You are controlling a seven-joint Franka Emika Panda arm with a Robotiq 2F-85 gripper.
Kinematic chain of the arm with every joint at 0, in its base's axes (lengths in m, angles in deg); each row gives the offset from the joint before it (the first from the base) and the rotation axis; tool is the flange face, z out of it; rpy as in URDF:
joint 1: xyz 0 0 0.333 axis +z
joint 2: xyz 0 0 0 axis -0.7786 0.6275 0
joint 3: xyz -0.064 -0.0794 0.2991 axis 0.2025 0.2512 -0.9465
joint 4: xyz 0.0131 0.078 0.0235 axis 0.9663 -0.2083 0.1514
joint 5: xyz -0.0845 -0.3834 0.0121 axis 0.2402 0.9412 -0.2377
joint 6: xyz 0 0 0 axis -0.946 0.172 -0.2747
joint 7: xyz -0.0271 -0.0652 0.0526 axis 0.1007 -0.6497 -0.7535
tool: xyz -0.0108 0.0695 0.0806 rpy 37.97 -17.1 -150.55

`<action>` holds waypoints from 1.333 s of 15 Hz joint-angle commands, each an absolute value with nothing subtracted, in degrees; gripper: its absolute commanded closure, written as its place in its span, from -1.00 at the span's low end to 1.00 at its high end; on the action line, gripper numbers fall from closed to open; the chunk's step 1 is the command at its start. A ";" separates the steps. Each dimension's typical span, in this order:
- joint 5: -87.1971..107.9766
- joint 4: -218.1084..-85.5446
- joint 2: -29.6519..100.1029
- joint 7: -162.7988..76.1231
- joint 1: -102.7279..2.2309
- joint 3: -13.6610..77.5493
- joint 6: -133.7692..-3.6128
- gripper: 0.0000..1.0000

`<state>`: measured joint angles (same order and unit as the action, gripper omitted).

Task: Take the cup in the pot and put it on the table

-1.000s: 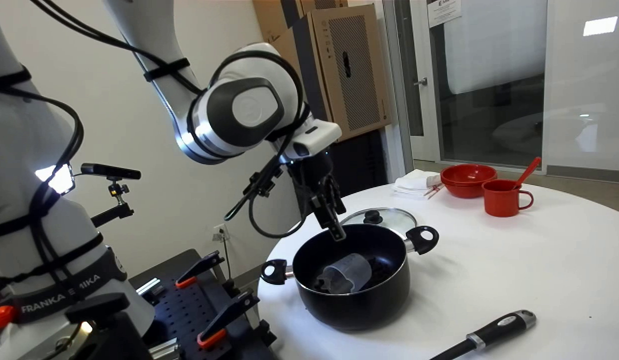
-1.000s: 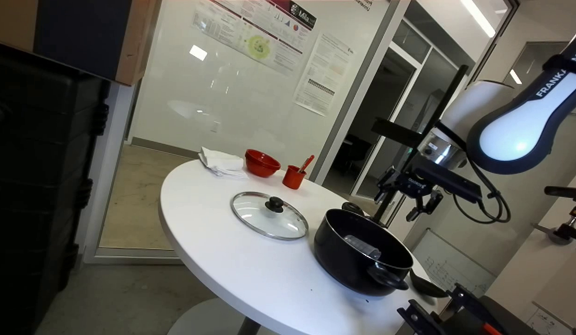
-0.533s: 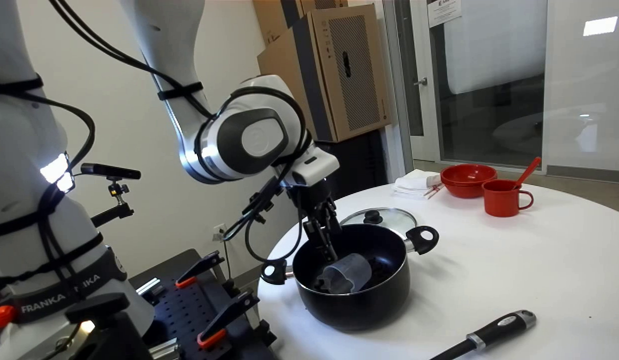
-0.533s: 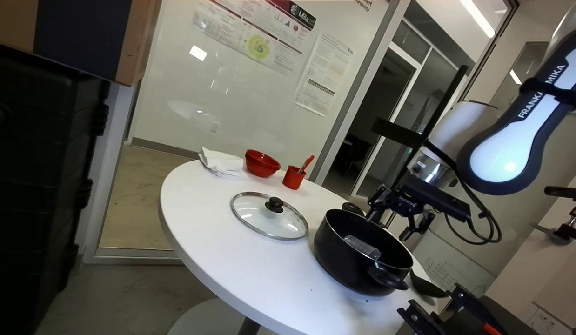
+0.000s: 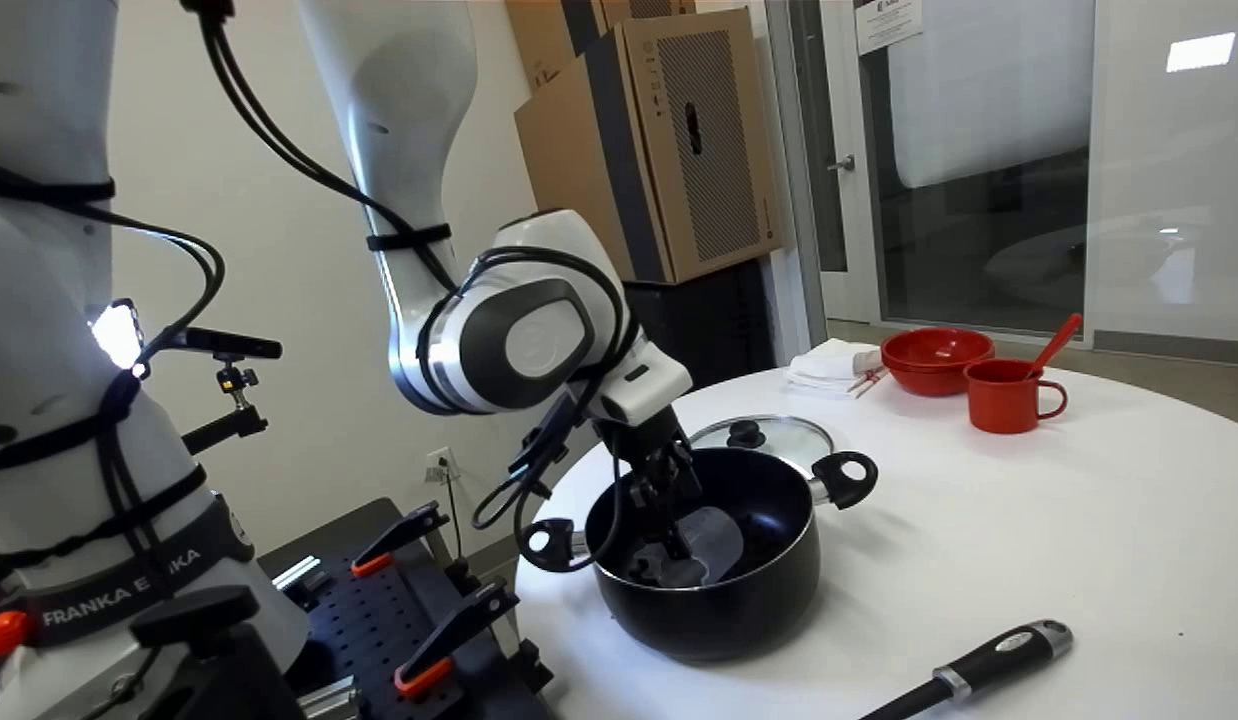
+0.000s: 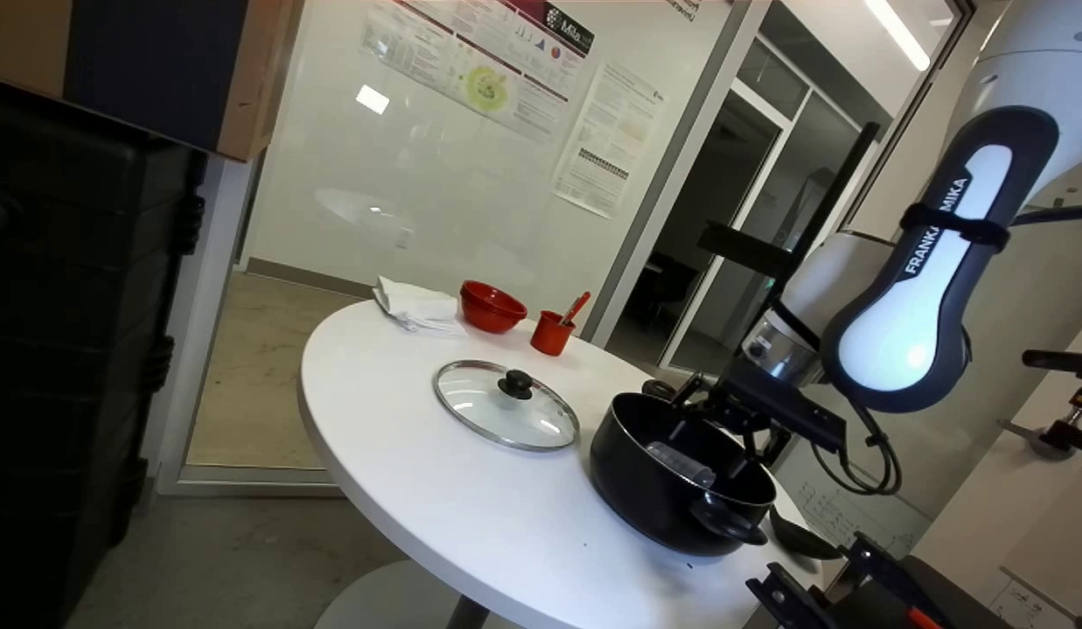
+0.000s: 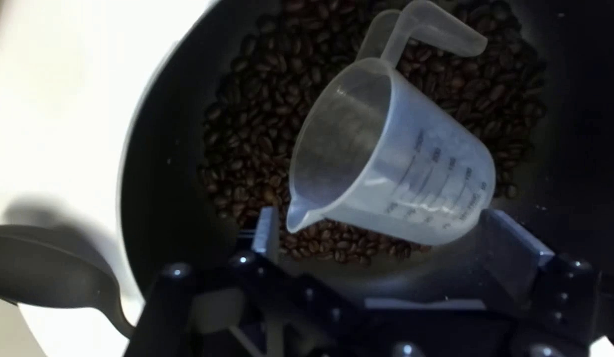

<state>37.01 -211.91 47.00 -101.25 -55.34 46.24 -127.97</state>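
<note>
Gripper (image 7: 380, 214), jaws wide apart inside the pot (image 5: 714, 628), whose wall rings the fingers (image 7: 267, 233); contact with the cup (image 7: 406, 168) unclear. The cup lies on its side over brown beans (image 7: 267, 114), ahead of the fingertips. Legible: "100" and "200" on the cup; "FRANKA" on the arm (image 6: 899, 319). A black spoon (image 7: 49, 270) lies outside the pot, beside the gripper.

Dark-marked whitish cup (image 7: 399, 161), black pot (image 5: 714, 622), white table (image 5: 1039, 520), brown beans (image 7: 257, 124)
</note>
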 commanded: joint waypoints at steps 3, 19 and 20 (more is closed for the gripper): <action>16.08 -211.09 53.40 -89.24 -54.36 40.44 -129.40 -1.00; -0.62 -216.04 47.49 -70.61 -63.38 25.38 -132.10 0.94; -0.08 -217.78 45.82 -69.71 -64.46 24.42 -132.09 1.00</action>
